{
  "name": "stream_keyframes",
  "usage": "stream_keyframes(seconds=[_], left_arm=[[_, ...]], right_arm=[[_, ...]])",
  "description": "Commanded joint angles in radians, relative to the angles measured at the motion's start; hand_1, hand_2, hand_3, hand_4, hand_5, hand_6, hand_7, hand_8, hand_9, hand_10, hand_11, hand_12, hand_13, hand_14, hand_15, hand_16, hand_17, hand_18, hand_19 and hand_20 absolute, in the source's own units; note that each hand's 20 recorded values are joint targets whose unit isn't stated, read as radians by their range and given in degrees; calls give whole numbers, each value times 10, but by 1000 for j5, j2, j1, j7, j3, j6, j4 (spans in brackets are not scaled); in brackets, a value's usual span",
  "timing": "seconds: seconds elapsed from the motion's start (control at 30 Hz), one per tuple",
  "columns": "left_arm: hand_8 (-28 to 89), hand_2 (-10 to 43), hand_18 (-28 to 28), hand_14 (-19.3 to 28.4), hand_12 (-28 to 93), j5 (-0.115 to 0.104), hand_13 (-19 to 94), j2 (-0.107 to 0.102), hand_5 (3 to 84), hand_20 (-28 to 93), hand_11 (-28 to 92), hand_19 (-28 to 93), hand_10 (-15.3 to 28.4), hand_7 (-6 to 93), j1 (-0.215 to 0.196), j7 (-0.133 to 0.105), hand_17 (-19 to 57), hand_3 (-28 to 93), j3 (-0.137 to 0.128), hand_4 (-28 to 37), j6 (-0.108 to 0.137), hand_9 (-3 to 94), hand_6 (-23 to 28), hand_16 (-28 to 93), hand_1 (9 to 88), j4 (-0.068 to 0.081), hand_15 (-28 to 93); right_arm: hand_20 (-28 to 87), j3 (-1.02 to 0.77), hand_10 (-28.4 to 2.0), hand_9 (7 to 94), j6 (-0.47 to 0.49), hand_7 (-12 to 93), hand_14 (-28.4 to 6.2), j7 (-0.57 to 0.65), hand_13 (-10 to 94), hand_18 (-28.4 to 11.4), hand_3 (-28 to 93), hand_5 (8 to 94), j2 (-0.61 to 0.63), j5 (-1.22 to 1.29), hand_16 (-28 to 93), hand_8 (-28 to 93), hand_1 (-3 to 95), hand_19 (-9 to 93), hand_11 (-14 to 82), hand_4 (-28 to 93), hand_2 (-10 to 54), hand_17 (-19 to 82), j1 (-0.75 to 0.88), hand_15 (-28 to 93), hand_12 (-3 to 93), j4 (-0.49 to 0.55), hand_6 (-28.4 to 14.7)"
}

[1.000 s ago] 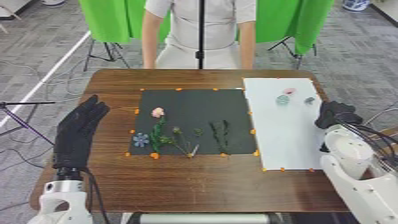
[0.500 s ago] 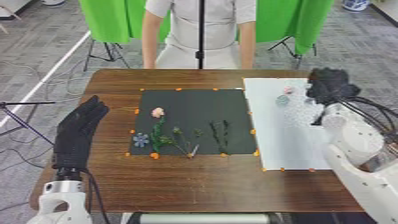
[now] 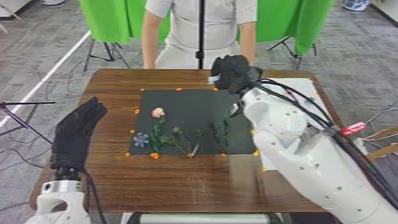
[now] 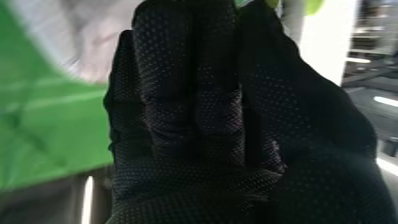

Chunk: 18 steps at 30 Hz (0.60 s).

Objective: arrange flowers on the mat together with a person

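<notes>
The right hand [image 3: 233, 75] is over the far right corner of the dark mat [image 3: 182, 102], pinching a small pale blue flower [image 3: 213, 79]. In the right wrist view, the black-gloved hand [image 4: 200, 105] has its thumb close to the fingers, a bit of green [image 4: 242, 2] at the tips. On the mat lie a pink flower [image 3: 158, 112] with a green stem, a blue flower [image 3: 141, 140], thin stems with buds [image 3: 178, 131] and dark green sprigs [image 3: 219, 131]. The left hand [image 3: 76, 132] has straight fingers, left of the mat.
A white sheet [image 3: 302, 85] lies on the right of the brown table [image 3: 178, 185], partly covered by the right arm, which crosses the table's right side. Orange pieces [image 3: 155, 155] line the mat's edges.
The right hand has moved left from above the white sheet to the dark mat's far corner, with the small flower from the sheet. The left hand has stayed nearly still.
</notes>
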<state>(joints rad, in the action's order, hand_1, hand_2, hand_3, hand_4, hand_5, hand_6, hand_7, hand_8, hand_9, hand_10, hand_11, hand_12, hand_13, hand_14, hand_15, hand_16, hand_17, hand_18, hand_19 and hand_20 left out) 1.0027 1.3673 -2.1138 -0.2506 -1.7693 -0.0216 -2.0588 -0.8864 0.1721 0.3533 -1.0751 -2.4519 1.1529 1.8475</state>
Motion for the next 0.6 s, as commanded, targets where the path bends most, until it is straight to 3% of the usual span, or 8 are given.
stream_keyframes(seconds=[0.03, 0.1, 0.17, 0.27, 0.43, 0.6], left_arm=[[-49, 100, 98, 153, 176, -49, 357, -15, 507, 159, 135, 19, 122, 133, 8, 22, 53, 677, -2, -274, 115, 456, 31, 27, 241, 23, 114], [-50, 161, 94, 149, 176, -57, 363, -17, 509, 160, 137, 22, 120, 135, 5, 16, 57, 667, -3, -279, 134, 463, 29, 24, 234, 26, 118], [-51, 196, 92, 148, 176, -66, 365, -18, 509, 160, 138, 23, 119, 138, -1, 20, 59, 656, -7, -281, 134, 465, 28, 23, 232, 25, 120], [-52, 234, 91, 146, 175, -62, 369, -18, 507, 161, 138, 24, 119, 141, -3, 23, 61, 650, -7, -282, 129, 465, 25, 22, 233, 28, 121], [-55, 221, 90, 145, 177, -58, 370, -18, 504, 161, 140, 24, 118, 144, -4, 23, 62, 659, -6, -282, 129, 465, 25, 22, 234, 29, 124], [-57, 159, 90, 147, 176, -57, 369, -18, 497, 162, 136, 25, 120, 141, -1, 25, 61, 665, -6, -283, 117, 463, 29, 22, 230, 31, 125]], right_arm=[[381, 156, -90, 937, 59, 166, -71, -74, 760, -139, 608, 847, -173, -56, 421, 24, 623, 457, 89, -235, -95, 299, 14, 422, 339, -54, 30], [382, 183, -90, 937, 77, 165, -71, -87, 759, -139, 617, 849, -177, -65, 421, 23, 621, 457, 90, -237, -95, 299, 4, 425, 341, -67, 27], [383, 201, -90, 937, 90, 165, -72, -102, 758, -139, 625, 849, -180, -75, 422, 25, 617, 458, 89, -236, -95, 298, -2, 426, 341, -77, 25], [383, 218, -90, 937, 94, 166, -71, -104, 757, -140, 630, 849, -176, -82, 423, 27, 615, 458, 89, -237, -95, 297, -10, 426, 343, -89, 25], [383, 223, -89, 937, 96, 165, -71, -101, 754, -140, 635, 847, -173, -85, 424, 27, 612, 459, 83, -241, -95, 294, -13, 424, 344, -109, 28], [380, 220, -92, 928, 114, 162, -69, -103, 739, -141, 649, 819, -177, -86, 428, 20, 595, 456, 61, -247, -95, 285, -17, 418, 345, -123, 29]])
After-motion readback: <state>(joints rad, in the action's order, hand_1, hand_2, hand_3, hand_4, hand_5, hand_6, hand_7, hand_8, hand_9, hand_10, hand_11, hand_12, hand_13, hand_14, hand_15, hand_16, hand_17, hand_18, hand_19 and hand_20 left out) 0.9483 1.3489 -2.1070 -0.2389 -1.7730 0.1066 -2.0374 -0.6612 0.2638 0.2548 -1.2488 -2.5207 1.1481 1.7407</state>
